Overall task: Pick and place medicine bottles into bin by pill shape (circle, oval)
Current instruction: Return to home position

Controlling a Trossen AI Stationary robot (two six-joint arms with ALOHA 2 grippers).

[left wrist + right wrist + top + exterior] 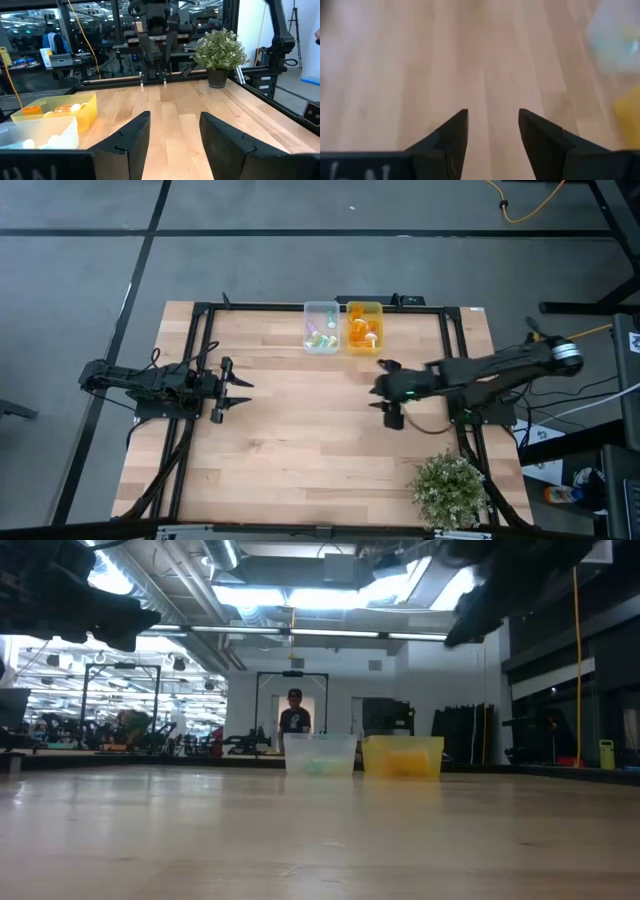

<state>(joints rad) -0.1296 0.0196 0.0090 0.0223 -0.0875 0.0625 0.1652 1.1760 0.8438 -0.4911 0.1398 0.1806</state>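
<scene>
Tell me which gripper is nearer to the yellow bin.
Right. The right gripper is just in front of the yellow bin; the left gripper is farther, past the clear bin.

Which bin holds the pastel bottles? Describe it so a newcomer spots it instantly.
On the wooden table, two bins sit side by side at the middle of the far edge. It is the left one, the clear bin, holding pastel bottles; its neighbour, the yellow bin, holds orange bottles.

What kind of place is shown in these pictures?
Probably a robotics lab in a large workshop hall: left arm and right arm at a wooden table, bare ceiling pipes overhead, a person standing far behind.
</scene>
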